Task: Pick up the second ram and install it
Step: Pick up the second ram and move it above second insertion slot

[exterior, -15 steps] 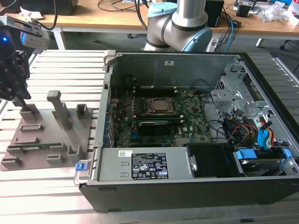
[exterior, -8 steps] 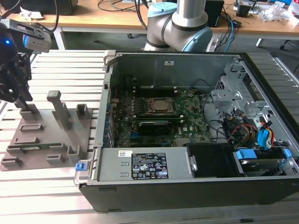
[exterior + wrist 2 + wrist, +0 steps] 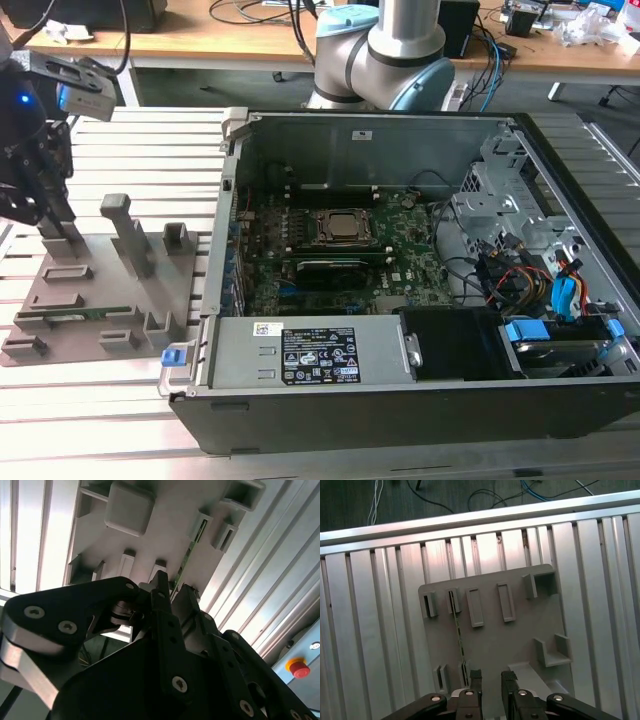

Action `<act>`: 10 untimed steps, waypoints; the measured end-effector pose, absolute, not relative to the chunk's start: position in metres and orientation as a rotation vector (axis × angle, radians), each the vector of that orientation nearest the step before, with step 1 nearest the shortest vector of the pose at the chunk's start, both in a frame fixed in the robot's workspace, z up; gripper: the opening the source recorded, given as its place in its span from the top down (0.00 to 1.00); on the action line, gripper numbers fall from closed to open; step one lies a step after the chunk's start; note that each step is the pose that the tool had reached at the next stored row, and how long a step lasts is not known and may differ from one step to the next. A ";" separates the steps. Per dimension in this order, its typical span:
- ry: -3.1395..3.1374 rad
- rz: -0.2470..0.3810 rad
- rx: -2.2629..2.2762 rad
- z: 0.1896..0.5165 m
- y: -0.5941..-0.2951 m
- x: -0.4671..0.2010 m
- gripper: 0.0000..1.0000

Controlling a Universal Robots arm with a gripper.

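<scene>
Your gripper hovers over the grey fixture plate, fingers apart and empty. The second ram stands edgewise just beside them.

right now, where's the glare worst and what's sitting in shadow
second wrist view: table slats blown out white, claw nearly black against them; first wrist view: soft sheen on the table slats, grey plate evenly lit; exterior view: computer case dim inside

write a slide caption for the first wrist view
Open gripper above the grey fixture plate, close to the second ram standing edge-on in its slots
</scene>
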State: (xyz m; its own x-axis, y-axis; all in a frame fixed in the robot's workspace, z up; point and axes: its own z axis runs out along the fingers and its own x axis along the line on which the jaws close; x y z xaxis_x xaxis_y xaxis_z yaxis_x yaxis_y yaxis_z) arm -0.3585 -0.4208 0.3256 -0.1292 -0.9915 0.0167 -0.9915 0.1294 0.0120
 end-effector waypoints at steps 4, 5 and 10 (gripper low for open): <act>-2.344 0.004 2.059 0.323 -0.421 -0.358 0.70; -2.344 0.005 2.059 0.322 -0.421 -0.357 0.70; -2.343 0.006 2.059 0.318 -0.421 -0.356 0.70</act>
